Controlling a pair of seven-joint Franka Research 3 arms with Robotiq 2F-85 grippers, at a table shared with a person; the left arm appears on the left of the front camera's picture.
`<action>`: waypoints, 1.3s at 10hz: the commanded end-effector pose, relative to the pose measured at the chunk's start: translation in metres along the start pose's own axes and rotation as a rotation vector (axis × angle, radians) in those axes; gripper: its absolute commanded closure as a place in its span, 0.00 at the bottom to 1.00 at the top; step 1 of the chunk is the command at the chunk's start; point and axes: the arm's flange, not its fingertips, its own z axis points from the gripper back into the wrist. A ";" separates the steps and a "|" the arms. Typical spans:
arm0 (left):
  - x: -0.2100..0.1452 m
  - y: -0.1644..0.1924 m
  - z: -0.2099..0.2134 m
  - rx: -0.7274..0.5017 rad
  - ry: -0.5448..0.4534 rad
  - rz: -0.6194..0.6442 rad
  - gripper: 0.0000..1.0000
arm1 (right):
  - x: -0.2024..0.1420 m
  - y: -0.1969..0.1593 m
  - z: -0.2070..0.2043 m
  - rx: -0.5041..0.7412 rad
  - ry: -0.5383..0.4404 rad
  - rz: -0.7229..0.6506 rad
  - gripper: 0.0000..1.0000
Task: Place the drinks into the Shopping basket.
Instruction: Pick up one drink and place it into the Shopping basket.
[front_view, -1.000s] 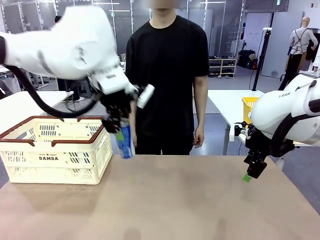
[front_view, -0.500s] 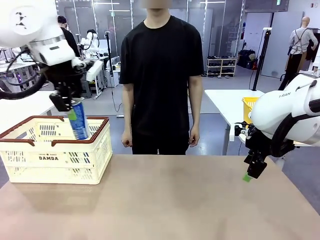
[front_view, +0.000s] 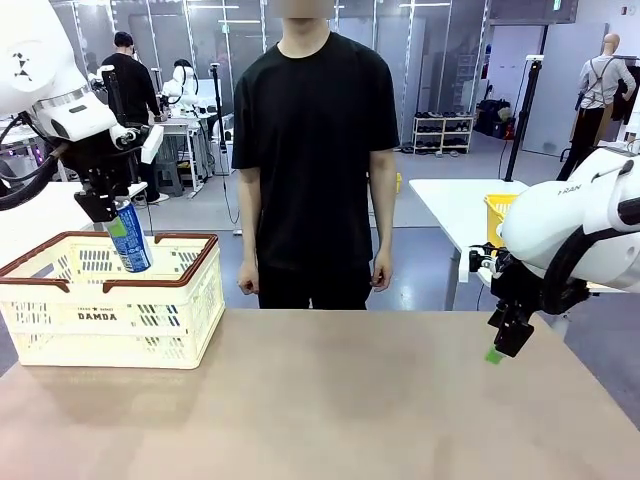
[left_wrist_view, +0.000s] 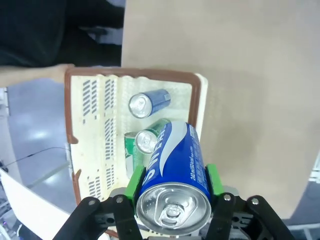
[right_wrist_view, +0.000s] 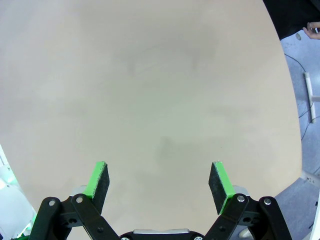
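We saw left gripper (left_wrist_view: 172, 197) jaws clamped on blue-and-white metal drink can (left_wrist_view: 172, 175), cream slotted plastic basket (left_wrist_view: 90, 130) beneath jaws; right gripper (right_wrist_view: 159, 182) jaws apart over bare bench (right_wrist_view: 150, 90).

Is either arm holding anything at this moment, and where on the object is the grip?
The left gripper holds a blue can by its sides near the top, above the Shopping basket. The right gripper holds nothing.

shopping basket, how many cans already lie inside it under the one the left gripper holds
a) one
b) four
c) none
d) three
d: the left wrist view shows a blue can and two green cans lying in the Shopping basket, below the blue can held in the left gripper.
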 end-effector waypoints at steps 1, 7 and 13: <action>-0.003 0.014 0.008 -0.006 -0.035 0.056 0.42 | -0.001 0.002 0.001 0.004 0.006 0.005 0.00; -0.025 0.025 -0.010 -0.033 -0.002 0.089 0.42 | -0.001 0.002 0.001 0.004 0.006 0.005 0.00; -0.034 0.047 -0.020 -0.008 0.000 0.102 0.42 | -0.001 0.002 0.001 0.004 0.006 0.005 0.00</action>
